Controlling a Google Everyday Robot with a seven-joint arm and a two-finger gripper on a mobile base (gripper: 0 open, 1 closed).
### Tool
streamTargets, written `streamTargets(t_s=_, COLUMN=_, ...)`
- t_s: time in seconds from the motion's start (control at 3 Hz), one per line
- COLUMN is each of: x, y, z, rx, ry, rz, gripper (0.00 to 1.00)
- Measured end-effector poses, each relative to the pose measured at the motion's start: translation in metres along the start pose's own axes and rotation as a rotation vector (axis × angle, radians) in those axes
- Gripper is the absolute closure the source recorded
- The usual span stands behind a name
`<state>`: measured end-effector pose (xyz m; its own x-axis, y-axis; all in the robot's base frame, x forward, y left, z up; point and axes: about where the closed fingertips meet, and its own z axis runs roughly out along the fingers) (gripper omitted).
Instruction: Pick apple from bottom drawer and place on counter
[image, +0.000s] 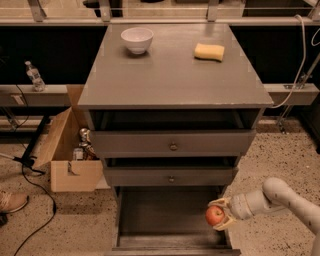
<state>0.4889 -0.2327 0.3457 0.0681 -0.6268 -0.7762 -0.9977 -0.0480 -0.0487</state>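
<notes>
Gripper (220, 216) (reaching leftward) clasps apple (215, 215).

Arm (257, 201) in from the right, gripper (218, 215) low, jaws around the apple (214, 216).

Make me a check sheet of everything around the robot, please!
Surface: counter holds a white bowl and a yellow sponge; no apple on it.
Job's things: apple at the right side of the open bottom drawer.
Clutter: open cardboard box on the floor at left.
Grippers: gripper shut on the apple, low right.
Cables: black cable on the floor at left; white cable at right.
Surroundings: bottle on a left ledge; shoe at the left edge.
</notes>
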Motion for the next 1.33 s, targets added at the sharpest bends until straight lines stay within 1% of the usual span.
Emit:
streamTargets(t_s=0.33, x=-0.006, y=0.002, z=-0.006, rx=0.000, ry=-0.001, rz=-0.003, gripper=1.00)
streamTargets(t_s=0.67, x=-0.028, y=0.011, z=-0.033, rx=0.037, ry=0.019, rz=-0.006, gripper=1.00)
streamTargets(t_s=1.0, x=-0.074, y=0.029, z=-0.081, rx=0.079, ry=0.067, rz=-0.031, gripper=1.00)
streamTargets(t_s=1.33, x=-0.130, y=0.040, z=-0.136, rx=0.124, ry=0.102, rz=-0.076, gripper=1.00)
